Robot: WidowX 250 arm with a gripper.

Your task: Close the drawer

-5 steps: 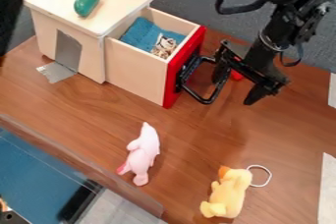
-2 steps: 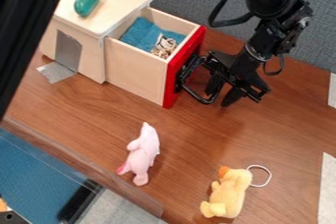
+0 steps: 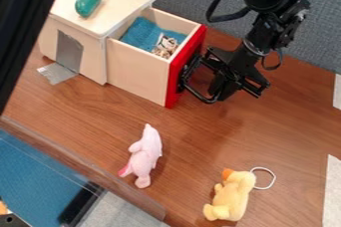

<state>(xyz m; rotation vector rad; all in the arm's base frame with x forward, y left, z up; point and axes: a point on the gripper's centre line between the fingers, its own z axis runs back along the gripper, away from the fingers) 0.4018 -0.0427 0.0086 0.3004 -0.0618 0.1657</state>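
camera view — tool (image 3: 219, 90) by black handle (image 3: 196, 94) of open drawer (image 3: 136, 75), can't tell its opening or hold

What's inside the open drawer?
In the drawer are a blue cloth and, toward the red front, a small brown-and-white item I can't identify. Whatever lies beneath them, or farther back inside the cabinet, is hidden.

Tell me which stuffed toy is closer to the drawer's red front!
The pink toy. It lies nearer the red front, while the yellow toy, with a white ring by its head, lies farther away.
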